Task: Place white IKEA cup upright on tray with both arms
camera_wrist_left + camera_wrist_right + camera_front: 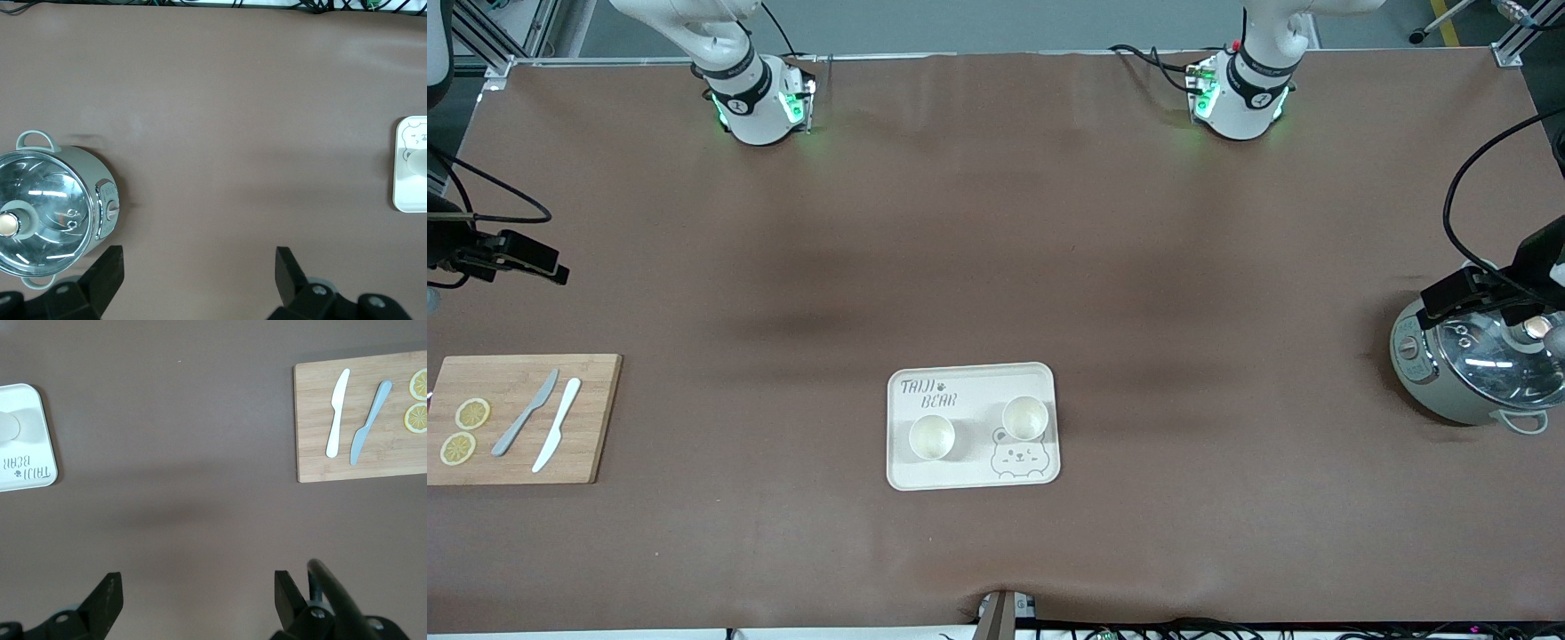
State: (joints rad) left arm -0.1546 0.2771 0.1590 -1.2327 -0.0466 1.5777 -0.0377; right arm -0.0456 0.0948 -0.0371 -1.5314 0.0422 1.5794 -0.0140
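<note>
One tray is seen on the brown table, cream, with grey lettering and a bear-face drawing. Two white cups are counted on it, both upright with mouths up: one cup toward the right arm's end of the tray, the other cup toward the left arm's end, just above the bear face. The cups are set apart, not touching.

Toward the right arm's end of the table from the tray, one bamboo cutting board is noted, carrying two knives, one grey and one white, and two lemon slices. Toward the left arm's end from the tray, one lidded cooker pot is noted.

The left gripper is held over bare table beside the pot, fingers spread, nothing between them. The right gripper is held over bare table between tray and board, fingers likewise spread and empty. Nothing lies between either gripper and the tray.
</note>
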